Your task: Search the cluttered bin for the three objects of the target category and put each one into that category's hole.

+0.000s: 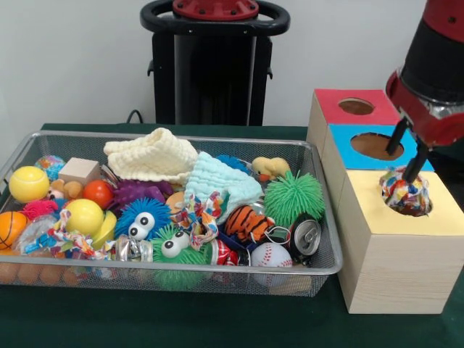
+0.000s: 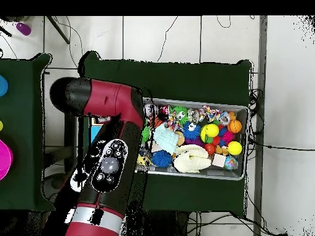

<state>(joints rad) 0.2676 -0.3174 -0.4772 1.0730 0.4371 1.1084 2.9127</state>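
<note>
Multicoloured fabric knot [image 1: 404,193] lodged in yellow box's hole [image 1: 407,201], likely mid-deposit | gripper [image 1: 405,154] directly above, fingers spread, nothing held, apparently just after release | wire bin [image 1: 328,262] holding more clutter for searching

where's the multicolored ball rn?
In the front view the multicolored ball sits in the hole of the yellow-topped box at right, the nearest of the three boxes, right under the gripper; the arm hides it in the overhead view.
</note>
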